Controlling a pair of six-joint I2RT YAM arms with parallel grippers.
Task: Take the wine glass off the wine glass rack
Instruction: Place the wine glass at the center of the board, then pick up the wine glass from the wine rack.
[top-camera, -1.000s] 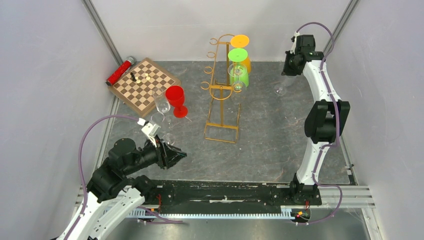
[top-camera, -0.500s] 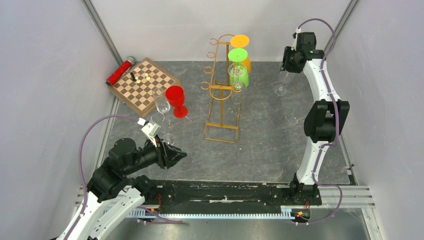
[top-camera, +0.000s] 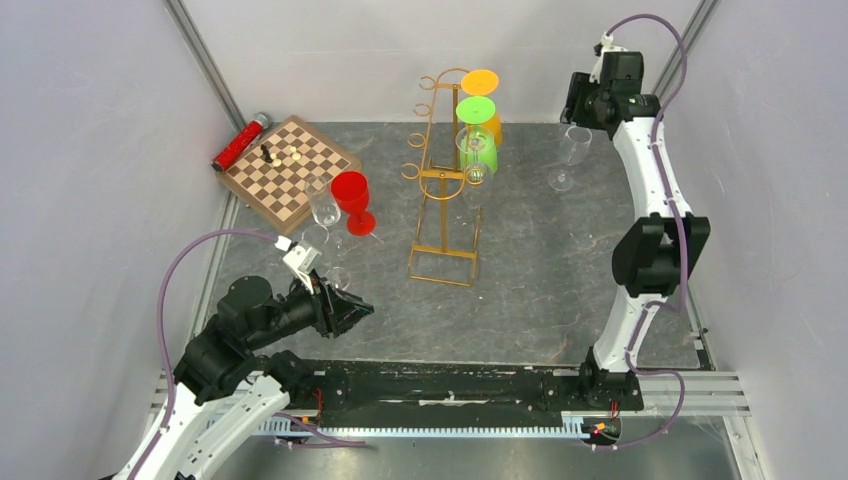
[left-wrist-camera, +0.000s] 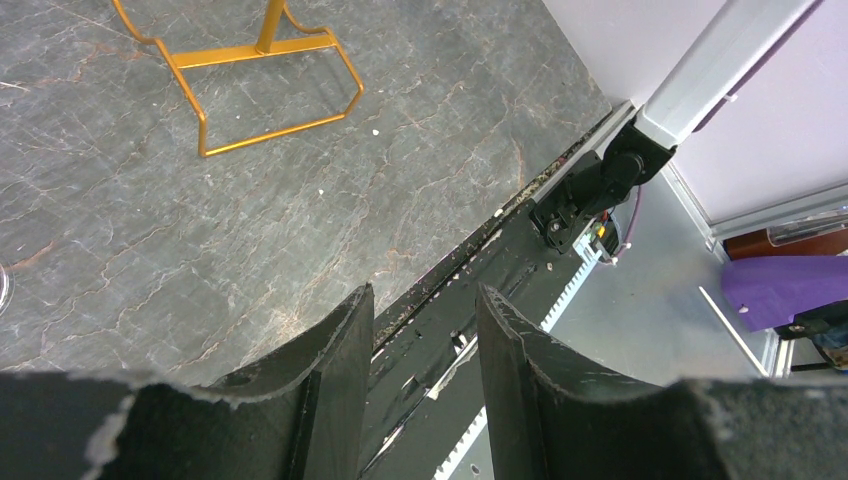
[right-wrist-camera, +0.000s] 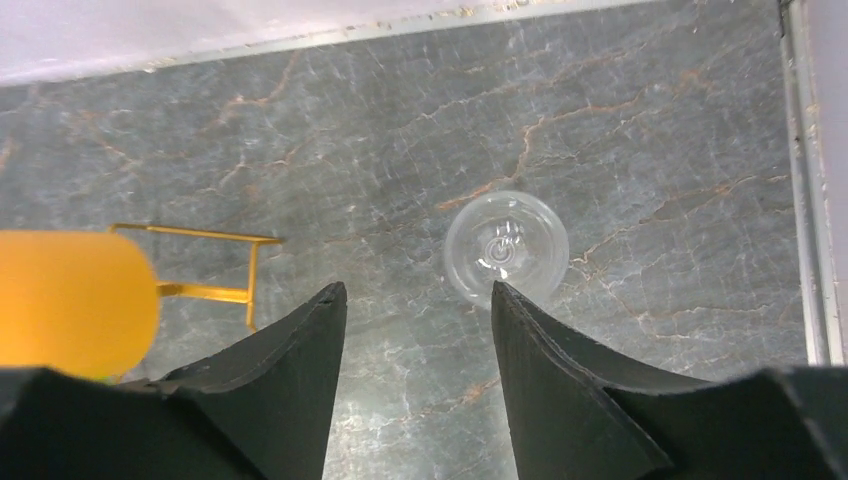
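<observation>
Right hand: fingers apart, nothing between them. It hangs above the wine glass without touching it. In the top view the fingers merge into the dark wrist housing, so the gap reads only from the wrist camera.

Wine glass: clear and upright on the grey desk at the far right. It is off the wine glass rack and well apart from it. From the right wrist it shows as a round rim and foot, with the stem hidden by the straight-down angle.

Rack: upright at centre rear. An orange glass and a green glass hang on its right side. Another clear glass hangs below them, its outline hard to separate from the green one. The left wrist sees only the rack's base, cut off by the frame top.

Left hand: fingers apart and empty, well above the desk near its front edge.

Far left: chessboard, red cylinder, red goblet. There are faint clear glasses beside the goblet, count uncertain.
</observation>
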